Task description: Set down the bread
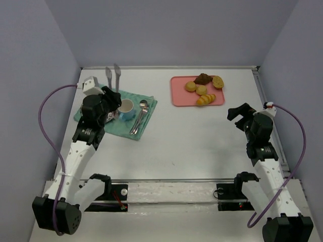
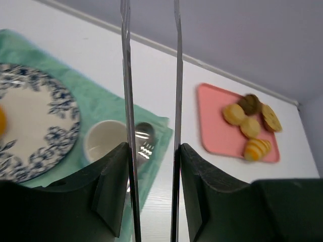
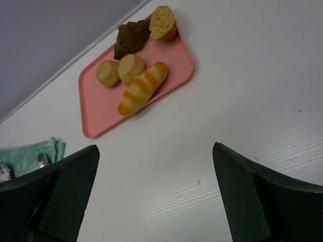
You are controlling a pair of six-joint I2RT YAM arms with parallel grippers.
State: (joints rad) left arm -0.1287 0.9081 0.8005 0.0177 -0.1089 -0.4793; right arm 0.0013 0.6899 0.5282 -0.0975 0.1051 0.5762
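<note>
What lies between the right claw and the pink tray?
Only bare table separates the right claw from the pink tray; the right wrist view shows it.

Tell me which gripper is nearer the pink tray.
Right. The right gripper sits just off the pink tray's near corner; the left gripper is over the teal cloth, farther away.

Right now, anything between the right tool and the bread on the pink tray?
Nothing visible. Only bare table lies between the open right tool and the pink tray holding the bread. The cup and spoon sit away on the green mat.
</note>
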